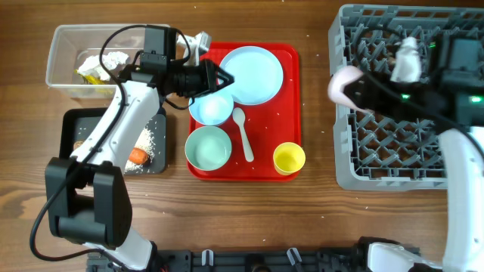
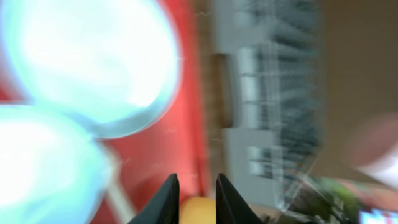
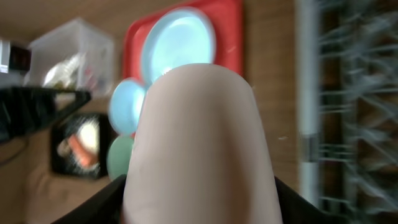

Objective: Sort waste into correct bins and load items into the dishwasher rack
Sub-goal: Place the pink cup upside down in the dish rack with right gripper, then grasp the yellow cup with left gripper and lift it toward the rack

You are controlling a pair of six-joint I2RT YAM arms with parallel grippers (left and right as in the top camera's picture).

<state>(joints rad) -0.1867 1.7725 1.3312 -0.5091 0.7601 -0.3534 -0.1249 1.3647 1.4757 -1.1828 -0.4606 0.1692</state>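
On the wooden surface (image 1: 318, 227) there is one red tray (image 1: 265, 140) at the centre. It carries one pale blue plate (image 1: 253, 74) at its far side, one pale blue bowl and one pale green bowl along its left side, one white spoon (image 1: 243, 134) in the middle and one yellow cup (image 1: 289, 158) at its near right corner.

One grey dishwasher rack (image 1: 393, 155) fills the right side of the surface. One clear tub (image 1: 53, 60) stands at the far left corner with crumpled white tissue (image 1: 102, 62) and a red-and-yellow wrapper (image 1: 91, 75) in it. Just in front of the tub, one black tray (image 1: 72, 121) holds rice grains (image 1: 147, 140), one carrot (image 1: 137, 156) and one small brown lump (image 1: 79, 143).

The left gripper (image 1: 227, 78) hangs over the far left part of the red tray, between the plate and the farther bowl. Its jaws are parted by only a narrow gap and nothing is between its fingers (image 2: 165, 202).

The right gripper (image 1: 352, 88) has its jaws clamped on the one pink cup (image 1: 340, 85), which is lifted at the left edge of the rack. In the right wrist view the cup fills the middle of the frame.
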